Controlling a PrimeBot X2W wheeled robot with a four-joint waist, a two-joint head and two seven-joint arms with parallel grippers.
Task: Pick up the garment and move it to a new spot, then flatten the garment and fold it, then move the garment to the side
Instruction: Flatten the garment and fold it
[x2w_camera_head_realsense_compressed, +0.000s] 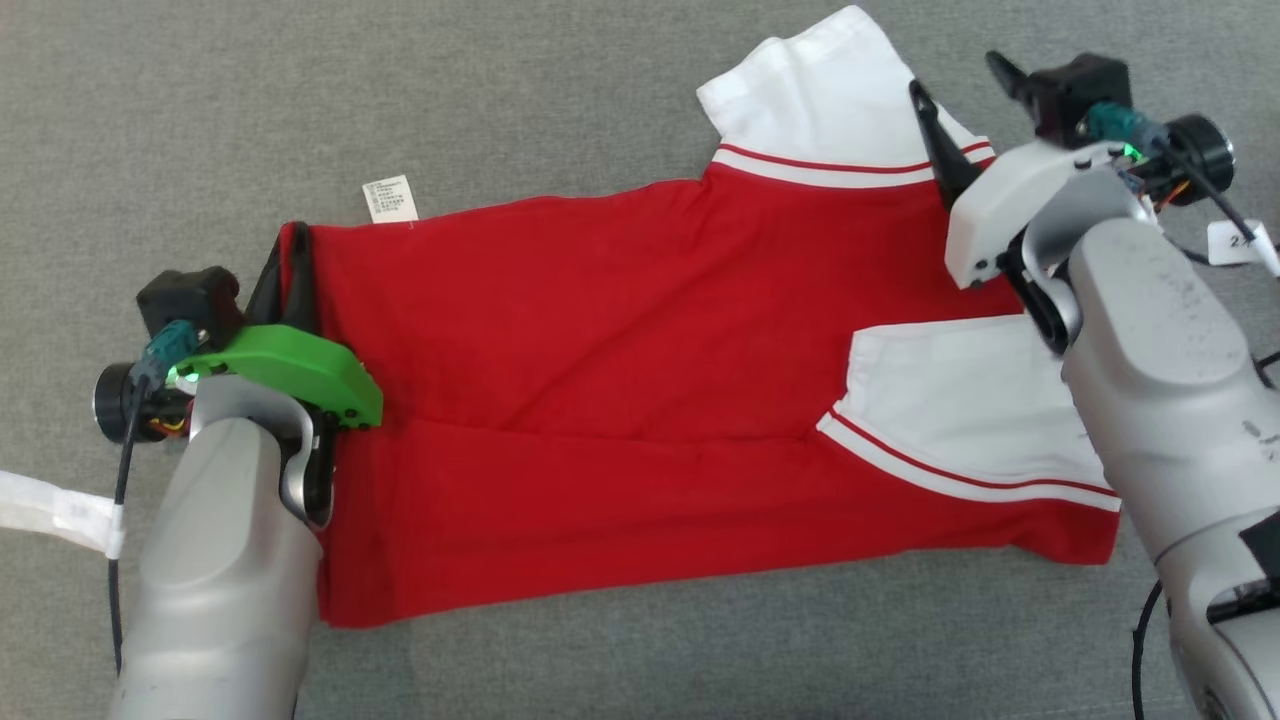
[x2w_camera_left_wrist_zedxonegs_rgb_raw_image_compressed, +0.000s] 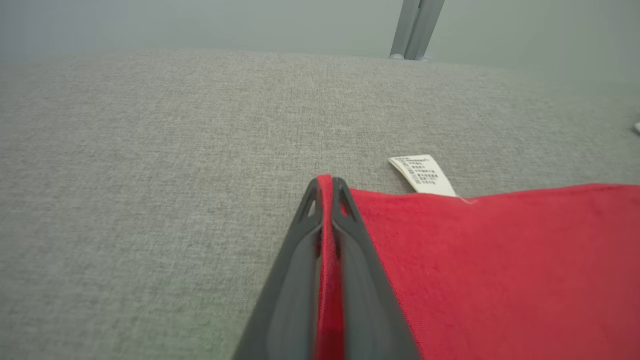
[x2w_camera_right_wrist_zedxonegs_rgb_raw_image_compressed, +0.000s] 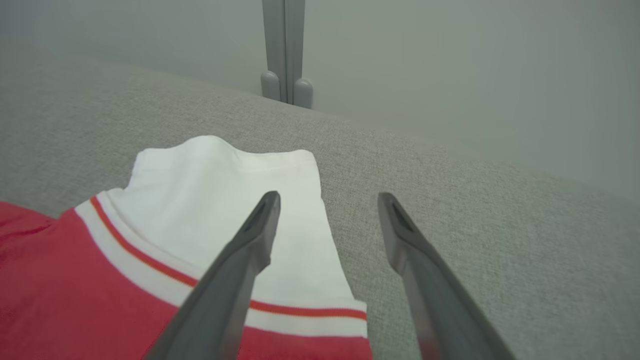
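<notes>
The pale grey left forearm and right forearm rise at either end of the red cotton shirt with white sleeves. The shirt lies spread flat on the grey fabric-covered desk. Its near white sleeve is already folded in over the red body, while the far white sleeve juts past the shirt's far edge. The left gripper is clamped on the shirt's far hem corner. The right gripper, jaws apart, hovers at the far sleeve's outer edge. A small white care label pokes out from the far side seam.

Folding seems in hand. The right gripper likely needs to close on that sleeve, and then both can draw the far edge nearward. Bare desk lies beyond the shirt's far, near and hem edges.
</notes>
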